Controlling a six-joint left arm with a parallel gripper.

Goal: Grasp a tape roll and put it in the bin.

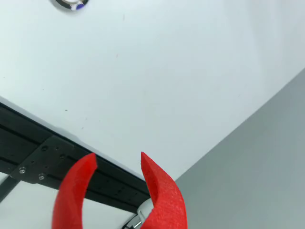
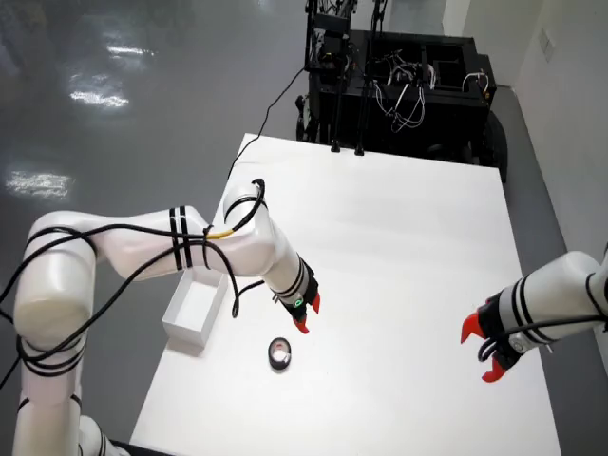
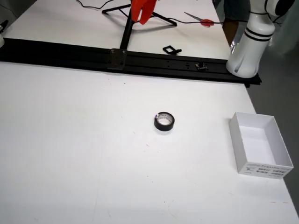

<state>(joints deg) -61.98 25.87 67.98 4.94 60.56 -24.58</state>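
Note:
A black tape roll [image 3: 164, 122] lies flat on the white table, alone near the middle in the view from the side. It also shows in the view from above as the tape roll [image 2: 280, 353], and at the top edge of the gripper's own view as the tape roll [image 1: 71, 4]. The white open bin [image 3: 264, 170] stands to its right in the side view and is the bin [image 2: 180, 328] to its left from above. My gripper [image 1: 116, 160] hangs high above the table, open, with nothing between its red fingers. It shows from above as my gripper [image 2: 304, 318] and from the side as my gripper [image 3: 141, 10].
A black rail [image 3: 140, 60] crosses the table behind the tape, with my arm's white base [image 3: 245, 51] on it. Beyond the rail lie red-handled scissors [image 3: 201, 19] and a black stand [image 3: 126, 23]. A second arm [image 2: 532, 313] rests at the right from above. The table edge meets grey floor [image 1: 257, 167].

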